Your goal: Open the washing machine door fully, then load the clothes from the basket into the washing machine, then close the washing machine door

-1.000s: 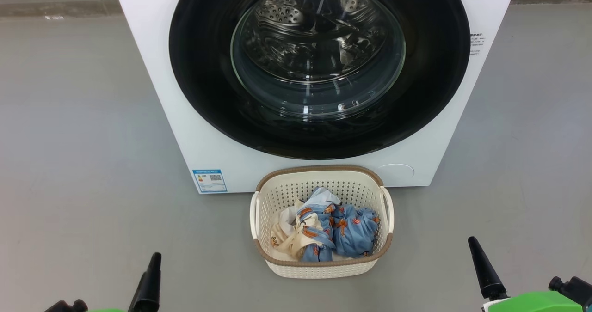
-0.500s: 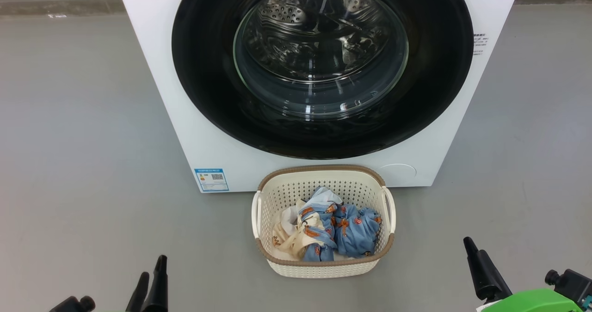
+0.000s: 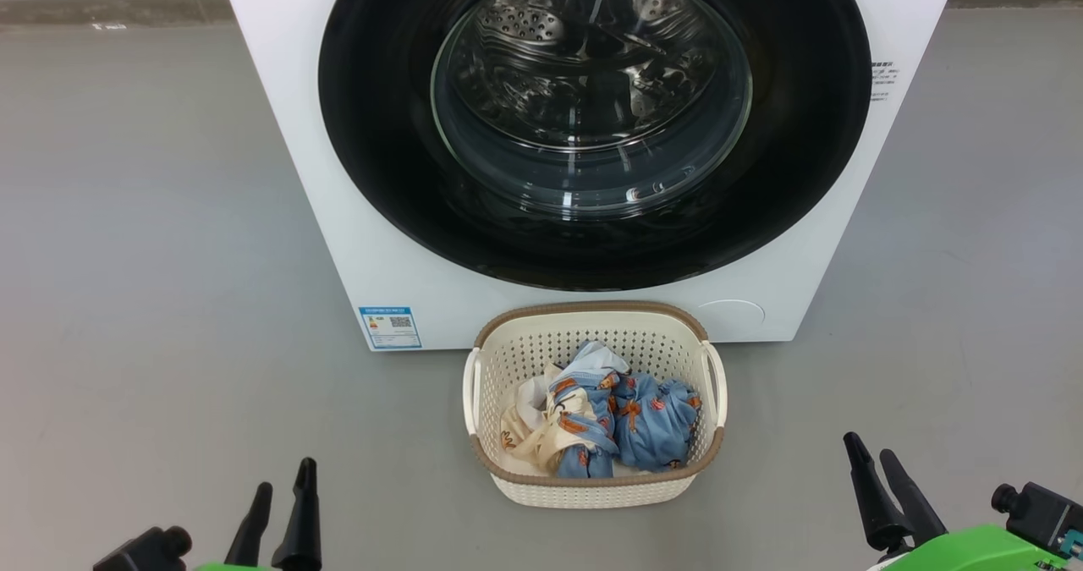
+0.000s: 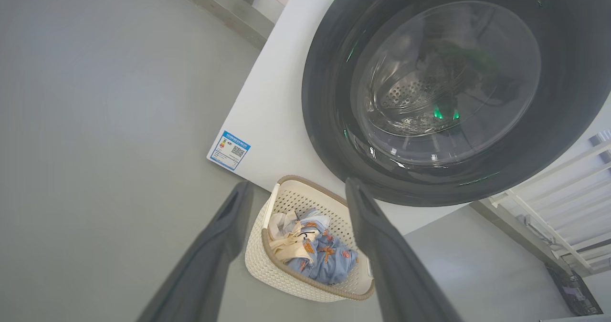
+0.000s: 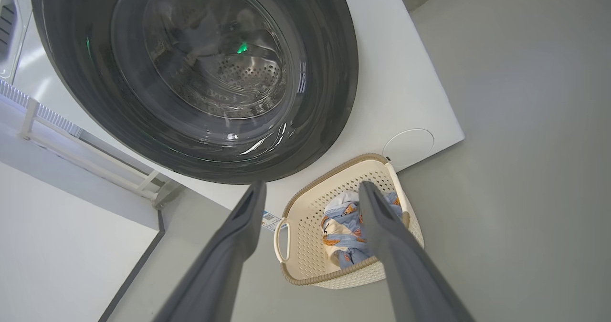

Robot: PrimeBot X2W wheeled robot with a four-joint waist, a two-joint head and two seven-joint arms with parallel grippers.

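Observation:
The white washing machine [image 3: 288, 131] stands straight ahead, its round black-rimmed door [image 3: 381, 131] shut against the front, steel drum visible through the glass. On the floor just before it sits the cream basket [image 3: 592, 491] with the blue and cream clothes [image 3: 605, 423] bunched inside. My left gripper [image 3: 283, 474] is open at the lower left, my right gripper [image 3: 870, 452] open at the lower right, both well short of the basket and holding nothing. Both wrist views look past spread fingers at the basket [image 4: 305, 288] [image 5: 305, 245] and the door [image 4: 324, 98] [image 5: 334, 74].
Grey floor [image 3: 152, 258] surrounds the machine on both sides. A blue label sticker [image 3: 389, 326] marks the machine's lower left corner. A white railed frame [image 4: 563, 188] stands beside the machine, also seen as a white rail [image 5: 71, 150] by a white wall.
The head view has drifted slightly, so the machine sits a little further right. Both grippers have turned, so that each now shows two separate fingers.

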